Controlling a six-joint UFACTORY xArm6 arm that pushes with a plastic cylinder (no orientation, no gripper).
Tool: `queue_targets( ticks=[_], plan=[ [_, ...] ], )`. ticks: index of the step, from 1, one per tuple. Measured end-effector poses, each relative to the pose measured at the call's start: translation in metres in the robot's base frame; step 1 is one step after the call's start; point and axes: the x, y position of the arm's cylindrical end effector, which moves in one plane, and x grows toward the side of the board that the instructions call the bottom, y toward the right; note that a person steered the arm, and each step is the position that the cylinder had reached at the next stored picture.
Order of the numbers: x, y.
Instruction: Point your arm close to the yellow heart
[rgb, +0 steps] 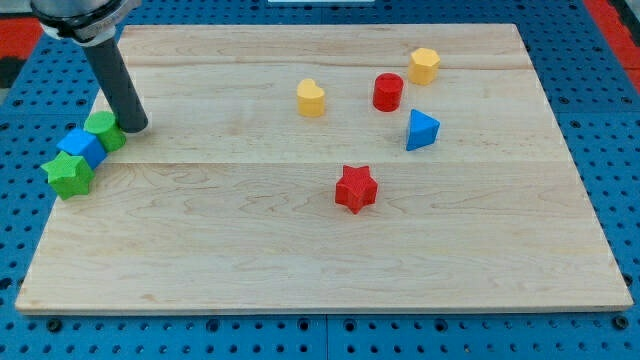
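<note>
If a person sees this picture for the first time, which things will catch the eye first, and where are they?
First comes the dark rod at the view's upper left, with my tip right beside a tight cluster of green block, blue cube and green star at the board's left edge. Then the loose group right of centre: yellow heart, red cylinder, yellow hexagonal block, blue triangular block and red star below them.
</note>
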Motion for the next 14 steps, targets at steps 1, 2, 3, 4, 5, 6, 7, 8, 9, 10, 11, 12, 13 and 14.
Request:
queue_targets(
  ticks=[1,2,3,4,5,6,7,8,9,10,11,12,13,14],
  plan=[
    [0.000,-0.003],
    [-0.001,-0.004],
    [-0.009,0.009],
    [-0.028,0.035],
    [-0.051,0.062],
    [-0.064,0.088],
    [-0.074,0.114],
    [-0.086,0.139],
    [-0.097,0.162],
    [-0.100,0.182],
    [-0.100,0.195],
    [-0.100,0.206],
    [-0.100,0.217],
    [-0.099,0.224]
  ],
)
